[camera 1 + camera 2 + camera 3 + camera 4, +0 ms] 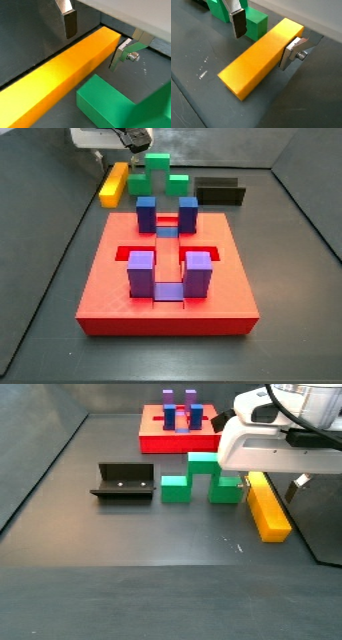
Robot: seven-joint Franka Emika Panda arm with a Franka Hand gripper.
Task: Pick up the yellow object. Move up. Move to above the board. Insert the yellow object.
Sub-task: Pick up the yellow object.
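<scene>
Straddled by the gripper, the long smooth yellow-orange rectangular bar lies flat on the floor, one silver plate finger off one long side, its mate close against the opposite side. Jaws stand open, nothing held. Judging by this, closing squarely on the long faces would grip best. Beyond one finger sits a green stepped block. Farther out, the dark grey floor carries the flat red square board, well apart.
</scene>
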